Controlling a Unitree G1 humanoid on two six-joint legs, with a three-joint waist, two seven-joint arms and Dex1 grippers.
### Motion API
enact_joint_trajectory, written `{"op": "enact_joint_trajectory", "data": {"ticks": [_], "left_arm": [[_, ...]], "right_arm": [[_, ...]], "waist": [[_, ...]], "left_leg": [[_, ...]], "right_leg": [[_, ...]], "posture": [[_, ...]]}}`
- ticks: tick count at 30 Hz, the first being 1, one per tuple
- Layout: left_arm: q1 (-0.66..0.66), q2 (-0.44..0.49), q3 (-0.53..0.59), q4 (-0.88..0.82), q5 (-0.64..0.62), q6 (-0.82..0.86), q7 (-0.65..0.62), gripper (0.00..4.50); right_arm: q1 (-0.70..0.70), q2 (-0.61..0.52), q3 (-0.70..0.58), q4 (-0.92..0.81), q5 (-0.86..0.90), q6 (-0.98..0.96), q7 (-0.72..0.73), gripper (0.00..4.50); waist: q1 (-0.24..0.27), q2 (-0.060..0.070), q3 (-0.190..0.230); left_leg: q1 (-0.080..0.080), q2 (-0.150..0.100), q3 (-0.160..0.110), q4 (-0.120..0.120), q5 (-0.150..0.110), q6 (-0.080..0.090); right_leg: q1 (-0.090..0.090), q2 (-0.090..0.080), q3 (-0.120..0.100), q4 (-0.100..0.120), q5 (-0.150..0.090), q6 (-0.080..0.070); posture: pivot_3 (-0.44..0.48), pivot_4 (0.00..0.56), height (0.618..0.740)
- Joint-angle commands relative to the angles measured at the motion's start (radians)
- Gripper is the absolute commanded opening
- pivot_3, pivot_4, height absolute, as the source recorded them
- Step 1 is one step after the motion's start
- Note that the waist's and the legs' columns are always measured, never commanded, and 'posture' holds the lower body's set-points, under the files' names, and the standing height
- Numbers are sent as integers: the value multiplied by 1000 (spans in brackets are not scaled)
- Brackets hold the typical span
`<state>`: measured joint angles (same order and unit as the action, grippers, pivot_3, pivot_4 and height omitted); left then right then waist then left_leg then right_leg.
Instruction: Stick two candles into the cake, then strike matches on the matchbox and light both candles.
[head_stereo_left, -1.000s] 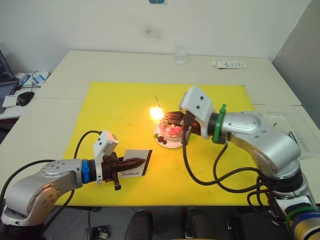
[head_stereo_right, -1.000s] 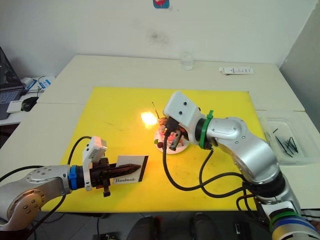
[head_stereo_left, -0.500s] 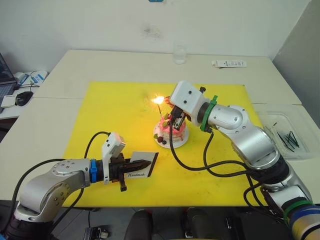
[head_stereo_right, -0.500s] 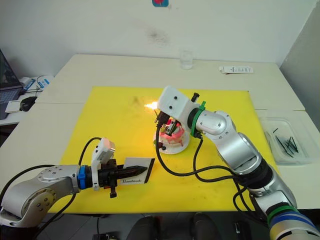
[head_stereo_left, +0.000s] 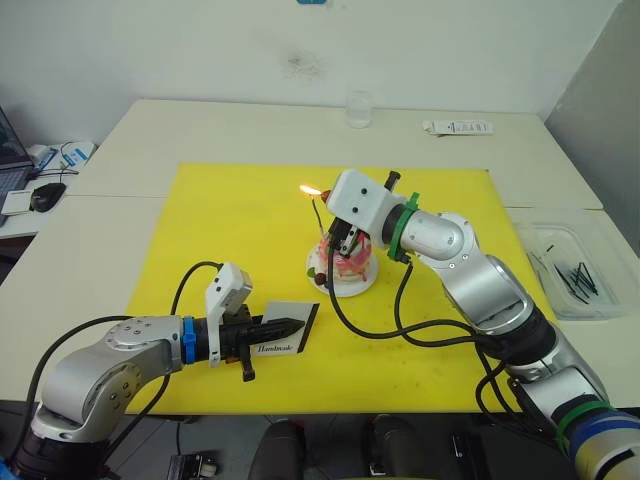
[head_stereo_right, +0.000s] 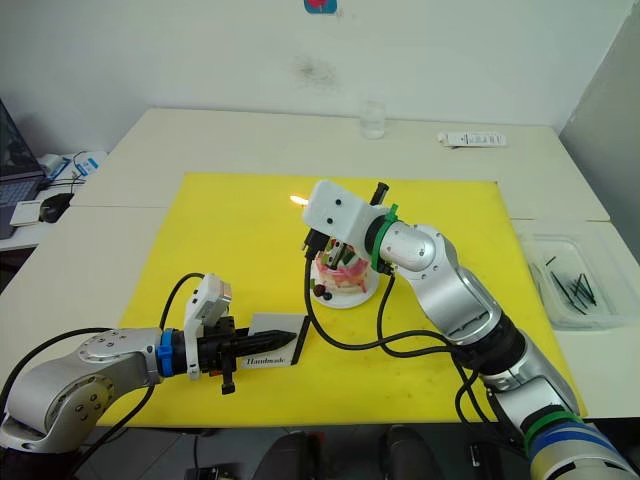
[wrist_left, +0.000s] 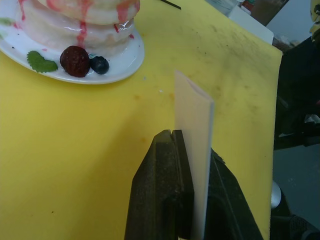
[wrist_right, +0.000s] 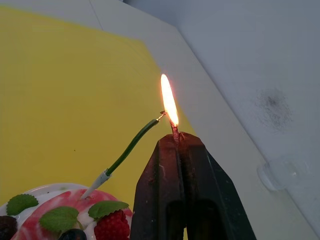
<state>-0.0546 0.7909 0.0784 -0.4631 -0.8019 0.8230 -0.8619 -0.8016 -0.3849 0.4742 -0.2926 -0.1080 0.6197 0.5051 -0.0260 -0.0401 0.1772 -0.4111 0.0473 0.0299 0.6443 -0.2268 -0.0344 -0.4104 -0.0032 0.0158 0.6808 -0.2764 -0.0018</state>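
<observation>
- White card of the matchbox (head_stereo_left: 283, 334) is pinched edge-on between the fingers of my left gripper (head_stereo_left: 272, 327), nearest to me, low over the yellow mat (head_stereo_left: 200, 230); its "Handmade" lettering faces me.
- Beyond that, near the mat's middle, sits the pink cake (head_stereo_left: 343, 262) on its small white plate (wrist_left: 131, 55), with berries and a green leaf on the plate's rim.
- My right gripper (wrist_right: 177, 142) hovers just above the cake, fingers squeezed together on a burning match (wrist_right: 174, 132) whose flame (wrist_right: 168, 99) rises from their tips.
- One candle (wrist_right: 131, 149) stands tilted in the cake, whitish end in the icing, olive top bending toward the flame and about touching it.
- Off to my right, on the table, a clear tray (head_stereo_left: 572, 270) holds loose black matches (head_stereo_left: 575, 278).
- Farthest away, a glass (head_stereo_left: 359, 109) stands by the wall.
</observation>
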Motion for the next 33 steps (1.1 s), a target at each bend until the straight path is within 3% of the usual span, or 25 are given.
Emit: {"op": "enact_joint_trajectory", "data": {"ticks": [1, 33], "left_arm": [[-3, 1, 7, -33, -7, -6, -6, 0], [-18, -10, 4, -42, -14, 16, 3, 0]], "right_arm": [[3, 4, -9, -18, -23, -32, 19, 7], [27, 44, -40, 14, -89, -85, 42, 7]], "waist": [[0, 0, 0], [0, 0, 0]], "left_leg": [[0, 0, 0, 0, 0, 0], [0, 0, 0, 0, 0, 0]], "right_leg": [[0, 0, 0, 0, 0, 0], [0, 1, 0, 0, 0, 0]], "posture": [[0, 150, 740], [0, 150, 740]]}}
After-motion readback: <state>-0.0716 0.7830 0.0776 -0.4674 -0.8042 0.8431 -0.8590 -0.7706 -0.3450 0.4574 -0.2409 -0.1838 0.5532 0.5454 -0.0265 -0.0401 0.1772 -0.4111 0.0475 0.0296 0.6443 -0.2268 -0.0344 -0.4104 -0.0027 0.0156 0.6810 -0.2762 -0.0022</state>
